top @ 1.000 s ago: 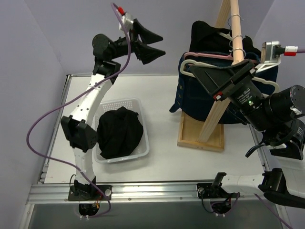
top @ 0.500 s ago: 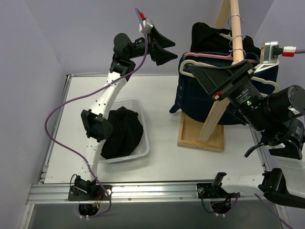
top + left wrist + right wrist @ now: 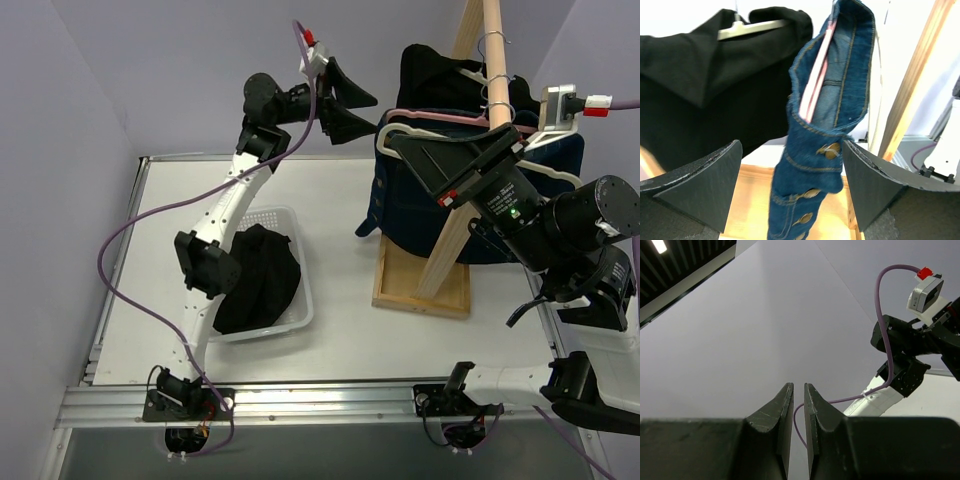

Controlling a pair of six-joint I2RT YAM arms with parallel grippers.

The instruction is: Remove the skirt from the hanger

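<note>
The black skirt [image 3: 255, 280] lies bunched in a white basket [image 3: 262, 214] on the table, off any hanger. A pale cream hanger [image 3: 562, 175] with nothing on it shows at the rack, partly hidden behind my right gripper [image 3: 395, 142]. The right gripper's jaws stand almost closed with nothing between them in the right wrist view [image 3: 798, 386]. Whether it touches the hanger I cannot tell. My left gripper [image 3: 372, 112] is raised beside the rack and open. In its wrist view [image 3: 791, 145] the blue denim garment [image 3: 810, 200] hangs between its fingers.
A wooden rack [image 3: 490, 60] on a wooden base [image 3: 420, 290] holds the denim garment [image 3: 430, 210] on a pink hanger [image 3: 440, 116] and a black collared top [image 3: 435, 70]. The top sits on its own pale hanger [image 3: 752, 27]. Walls stand close on both sides.
My left arm has swung right, bringing its open gripper up to the denim garment on the rack. My right gripper has barely moved. The skirt stays in the basket.
</note>
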